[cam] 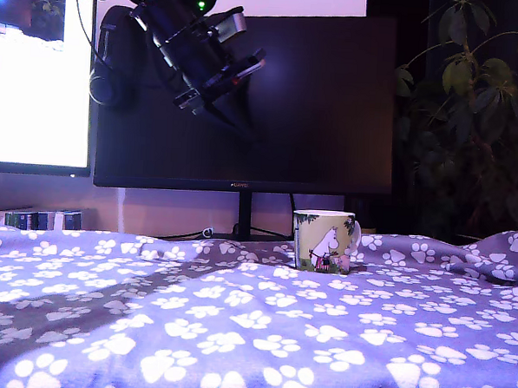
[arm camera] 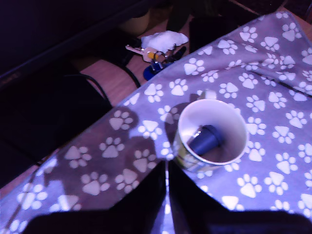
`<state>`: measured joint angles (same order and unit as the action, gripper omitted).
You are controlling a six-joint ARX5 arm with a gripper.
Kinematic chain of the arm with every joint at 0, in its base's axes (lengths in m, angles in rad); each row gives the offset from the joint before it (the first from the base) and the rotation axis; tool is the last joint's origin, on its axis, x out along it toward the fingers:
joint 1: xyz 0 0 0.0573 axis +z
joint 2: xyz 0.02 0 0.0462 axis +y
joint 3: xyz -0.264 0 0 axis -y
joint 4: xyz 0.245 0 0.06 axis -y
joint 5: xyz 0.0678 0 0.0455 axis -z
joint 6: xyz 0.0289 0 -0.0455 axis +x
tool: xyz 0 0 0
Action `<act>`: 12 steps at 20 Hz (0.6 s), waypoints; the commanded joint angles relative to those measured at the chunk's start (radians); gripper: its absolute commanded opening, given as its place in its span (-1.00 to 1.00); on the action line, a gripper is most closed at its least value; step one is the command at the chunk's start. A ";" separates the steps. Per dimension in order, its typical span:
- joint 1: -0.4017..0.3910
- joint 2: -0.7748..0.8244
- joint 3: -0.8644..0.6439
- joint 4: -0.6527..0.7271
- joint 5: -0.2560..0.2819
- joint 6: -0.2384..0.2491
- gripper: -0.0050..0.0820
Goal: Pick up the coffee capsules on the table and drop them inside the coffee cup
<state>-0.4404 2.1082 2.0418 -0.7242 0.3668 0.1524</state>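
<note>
Gripper (cam: pixel 214 86) high above the table (cam: pixel 234 332), coffee cup (cam: pixel 325 242) down at its one o'clock.
Exterior view: glossy ceramic mug upright on soft paw-print fleece; arm well apart; wrist view: fingers nearly closed, holding nothing; cup (arm camera: pixel 212 135) just beyond them at one o'clock, dark tapered capsule (arm camera: pixel 207 140) lying tilted inside.

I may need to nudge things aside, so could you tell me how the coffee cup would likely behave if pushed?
The coffee cup looks ceramic, so probably rigid and breakable. It stands on soft, rumpled cloth over the table, so a push might drag or tip it. The capsule inside could rattle.
</note>
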 commanded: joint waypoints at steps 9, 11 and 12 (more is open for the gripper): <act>0.016 -0.336 -0.626 0.434 0.006 -0.024 -0.93; 0.032 -0.416 -0.756 0.513 0.006 -0.041 -0.93; 0.043 -0.455 -0.814 0.545 0.006 -0.057 -0.93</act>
<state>-0.4107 1.6794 1.2884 -0.1982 0.3691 0.1066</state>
